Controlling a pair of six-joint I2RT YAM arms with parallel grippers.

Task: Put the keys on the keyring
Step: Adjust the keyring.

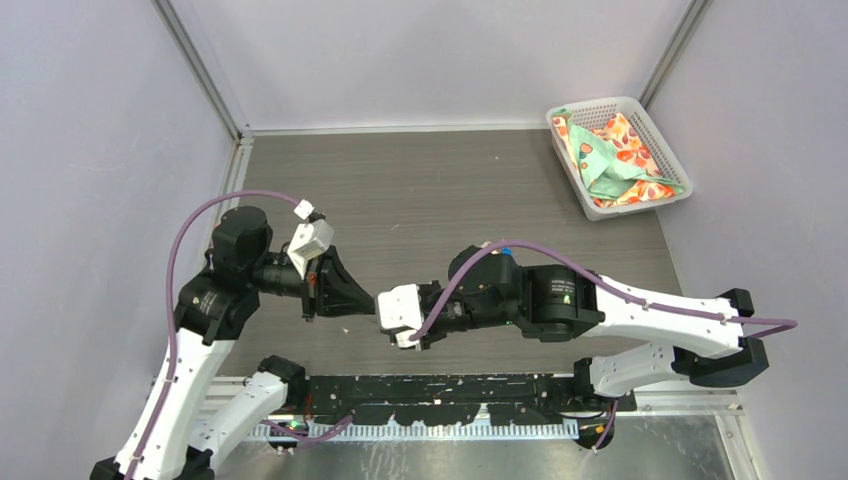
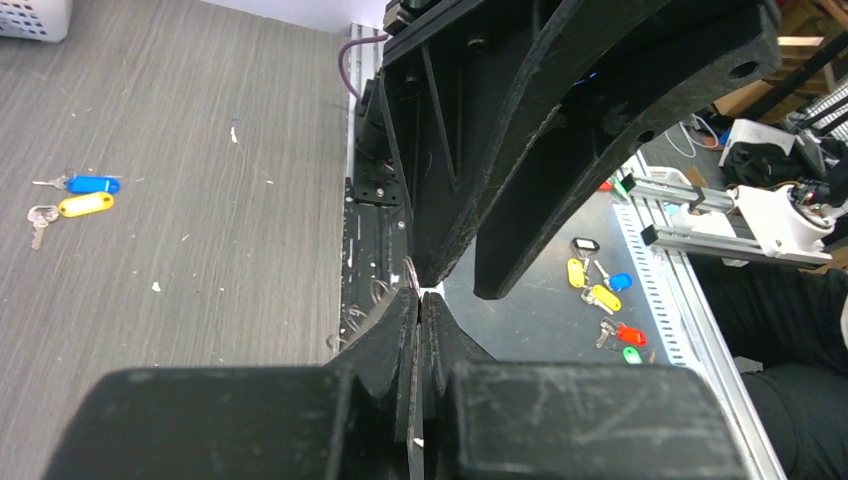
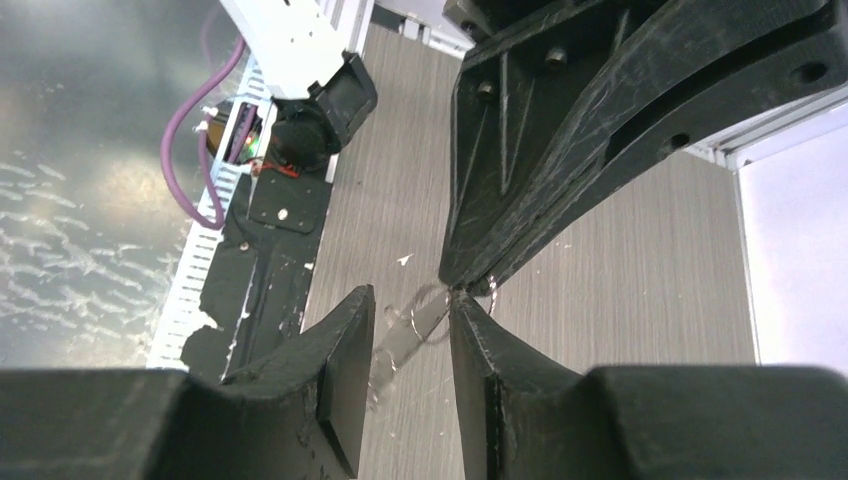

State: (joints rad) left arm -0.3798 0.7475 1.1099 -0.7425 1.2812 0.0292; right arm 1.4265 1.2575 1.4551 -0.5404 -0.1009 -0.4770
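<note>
1. Top external: the left gripper [image 1: 362, 303] and right gripper [image 1: 388, 325] meet tip to tip above the near edge of the table [image 1: 420, 190]; the keyring is too thin to make out here, and only a bit of the blue key head shows behind the right arm; a basket [image 1: 590, 106] of cloth sits at the far right corner.
2. Left wrist: the left gripper's fingers are pressed together on a thin grey strand, the keyring [image 2: 409, 270], which curls out at their tips; the right gripper's jaws stand spread just beyond; the blue-headed key [image 2: 90, 184] and yellow-headed key [image 2: 86, 205] lie side by side on the table, well apart from both grippers; other tagged keys [image 2: 600, 290] lie on the metal bench off the table (not ours, I judge).
3. Right wrist: its own fingers stand apart with the blurred strand between them; whether it touches either one I cannot tell; the cord looks light, floppy and apt to slip, so a firm pinch close to the left gripper's hold seems best (its fitting I cannot find); the keys look tiny and light; the plastic head offers the broadest grip.
</note>
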